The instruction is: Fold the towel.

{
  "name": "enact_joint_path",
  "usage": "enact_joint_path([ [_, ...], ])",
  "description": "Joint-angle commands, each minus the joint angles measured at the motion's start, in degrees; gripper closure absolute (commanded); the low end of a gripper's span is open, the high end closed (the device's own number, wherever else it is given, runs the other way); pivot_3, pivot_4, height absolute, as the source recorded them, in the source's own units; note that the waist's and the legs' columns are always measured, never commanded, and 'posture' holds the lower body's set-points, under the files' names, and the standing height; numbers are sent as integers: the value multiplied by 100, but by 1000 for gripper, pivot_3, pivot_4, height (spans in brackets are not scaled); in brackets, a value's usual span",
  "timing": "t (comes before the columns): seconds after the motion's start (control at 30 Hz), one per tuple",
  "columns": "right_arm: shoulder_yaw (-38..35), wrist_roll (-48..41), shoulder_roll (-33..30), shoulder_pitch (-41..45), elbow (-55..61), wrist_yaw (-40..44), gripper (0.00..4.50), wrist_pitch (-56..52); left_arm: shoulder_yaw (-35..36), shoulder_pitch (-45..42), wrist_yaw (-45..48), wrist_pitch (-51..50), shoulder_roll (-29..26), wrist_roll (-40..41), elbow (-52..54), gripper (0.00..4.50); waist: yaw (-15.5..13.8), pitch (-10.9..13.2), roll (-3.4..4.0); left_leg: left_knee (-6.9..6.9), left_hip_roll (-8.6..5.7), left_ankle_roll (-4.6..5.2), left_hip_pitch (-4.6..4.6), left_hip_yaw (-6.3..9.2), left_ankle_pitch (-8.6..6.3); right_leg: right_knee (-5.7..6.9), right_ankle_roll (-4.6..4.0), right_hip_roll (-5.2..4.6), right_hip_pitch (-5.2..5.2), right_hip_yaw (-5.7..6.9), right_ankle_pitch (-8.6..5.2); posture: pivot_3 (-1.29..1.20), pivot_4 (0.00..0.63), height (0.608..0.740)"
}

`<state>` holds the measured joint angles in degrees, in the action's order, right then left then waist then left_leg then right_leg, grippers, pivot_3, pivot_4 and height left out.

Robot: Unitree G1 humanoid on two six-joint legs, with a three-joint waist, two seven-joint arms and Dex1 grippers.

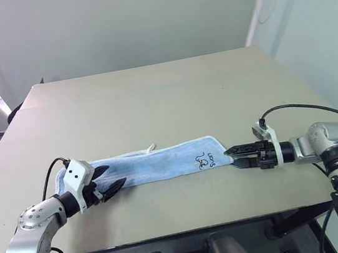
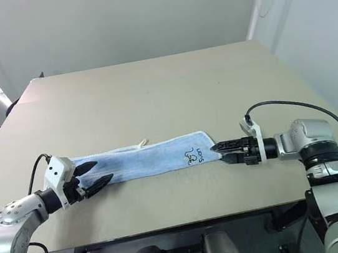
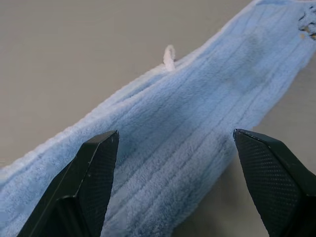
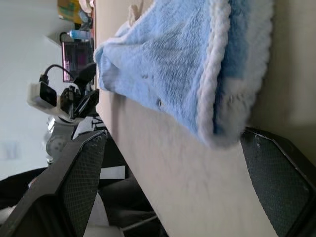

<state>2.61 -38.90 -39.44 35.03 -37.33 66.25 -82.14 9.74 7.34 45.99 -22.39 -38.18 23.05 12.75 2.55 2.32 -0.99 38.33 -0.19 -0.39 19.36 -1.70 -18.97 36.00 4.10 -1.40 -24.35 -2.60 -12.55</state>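
A: In the head views, what were the two grippers doing?

B: The left gripper (image 1: 112,179) had its fingers spread wide at the left end of the towel (image 1: 155,165), one finger over the cloth and one at its near edge, gripping nothing. The right gripper (image 1: 232,158) pointed at the towel's other end, jaws parted, tips just beside the edge.

A: And the towel?

B: One towel, lying as a long folded strip near the front edge of the table (image 1: 152,97), a dark embroidered mark (image 1: 203,159) near its right end.

A: The left wrist view?

B: Two black fingers (image 3: 84,187) stood wide, the blue cloth between them, a small white loop (image 3: 169,57) on its far edge.

A: The right wrist view?

B: Fingers (image 4: 74,182) wide again, the towel's white-edged end between them, not pinched. The left gripper showed far off.
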Motion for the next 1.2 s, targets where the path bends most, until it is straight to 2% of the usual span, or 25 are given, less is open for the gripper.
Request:
enact_joint_path([
  [0.03,-355,77,322,347,-410,-275,57,150,24,-161,-75,-144,-20,33,135,596,11,-2,-4,0,0,0,0,0,0,0,0,0,0,0,0,0,0,740],
  [0.3,-734,225,806,636,-770,-632,57,441,-39,-189,-170,-92,11,-86,155,596,47,-4,-6,1,1,0,-1,-2,0,7,-2,5,5,-4,1,0,0,740],
  [0.33,-755,231,831,644,-758,-650,424,439,-21,-188,-183,-83,5,-90,149,596,57,-4,-6,1,1,0,0,-2,0,7,-2,5,5,-4,2,0,0,740],
  [0.37,-762,236,845,653,-756,-643,595,438,-11,-191,-195,-76,-3,-98,134,596,65,-3,-5,1,1,0,0,-2,0,7,-2,4,5,-4,2,0,0,740],
  [0.7,-855,249,951,658,-645,-650,4262,507,-12,-249,-274,-56,-2,-154,49,596,76,-3,-5,0,0,0,0,1,0,2,0,-1,-2,-3,3,0,0,740],
  [0.73,-846,252,921,648,-616,-608,4467,542,-22,-274,-288,-63,0,-163,36,596,78,-4,-6,0,0,0,0,1,0,2,0,-1,-2,-3,3,0,0,740],
  [0.9,-881,251,659,555,-455,-446,4467,613,165,-246,-361,-95,6,-62,89,596,86,-2,-3,0,-1,0,0,2,0,3,1,0,0,-2,3,0,0,740],
  [1.03,-904,361,22,625,-585,-157,4467,801,413,-243,-453,-154,-15,21,6,596,56,0,0,0,-2,0,1,3,0,-1,2,-4,-12,-1,3,0,0,740],
  [1.13,-431,729,-582,467,-464,368,4467,1307,414,-242,-484,-161,-25,-48,-2,596,0,1,1,0,-6,0,1,3,0,-8,2,-7,-11,0,1,0,0,740],
  [1.2,-105,1148,-1002,318,-437,759,4467,2116,436,-269,-509,-193,13,1,11,596,-12,1,1,0,-6,0,2,3,0,-13,3,-7,-10,3,0,0,0,740],
])
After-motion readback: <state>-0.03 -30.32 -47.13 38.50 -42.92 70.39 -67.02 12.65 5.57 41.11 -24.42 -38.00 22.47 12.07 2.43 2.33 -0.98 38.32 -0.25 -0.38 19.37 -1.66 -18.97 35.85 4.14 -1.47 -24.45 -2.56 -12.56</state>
